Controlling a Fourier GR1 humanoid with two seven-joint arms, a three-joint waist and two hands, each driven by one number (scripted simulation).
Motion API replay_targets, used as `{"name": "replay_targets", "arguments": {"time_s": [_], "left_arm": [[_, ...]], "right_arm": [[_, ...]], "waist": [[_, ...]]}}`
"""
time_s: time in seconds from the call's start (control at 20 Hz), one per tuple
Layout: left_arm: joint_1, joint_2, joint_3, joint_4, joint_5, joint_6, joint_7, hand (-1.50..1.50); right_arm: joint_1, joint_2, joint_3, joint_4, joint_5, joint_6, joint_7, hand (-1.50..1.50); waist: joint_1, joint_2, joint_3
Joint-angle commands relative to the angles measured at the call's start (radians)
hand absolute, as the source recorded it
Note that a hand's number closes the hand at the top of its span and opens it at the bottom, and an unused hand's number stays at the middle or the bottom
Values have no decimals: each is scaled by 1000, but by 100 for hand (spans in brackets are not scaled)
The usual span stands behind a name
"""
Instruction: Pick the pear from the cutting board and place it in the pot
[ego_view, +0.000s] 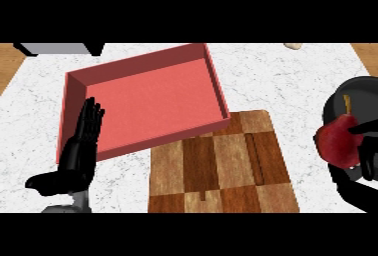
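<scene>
A dark red pear with a thin stem sits at the right edge of the head view, with my right hand curled round it from the right. It is held to the right of the wooden cutting board and in front of the black pot, whose rim shows just behind it. My left hand rests open at the lower left, fingers pointing up, beside the red tray.
A shallow red rectangular tray lies behind the cutting board, overlapping its far left corner. A grey box stands at the back left and a small pale object at the back right. The counter is white marble.
</scene>
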Motion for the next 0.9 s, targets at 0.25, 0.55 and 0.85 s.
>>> {"name": "replay_targets", "arguments": {"time_s": [0.25,0.55,0.85], "left_arm": [[49,-32,-35,-48,-24,15,37,0],[5,-28,1,72,-15,-16,-20,0],[13,-2,8,-13,-6,-36,47,0]], "right_arm": [[-35,-78,-355,358,-243,-66,-316,150],[-125,-104,-382,677,-264,-85,-527,150],[-279,-150,-372,992,-261,-22,-630,150]], "waist": [[4,5,-5],[7,8,-5],[19,9,-5]]}}
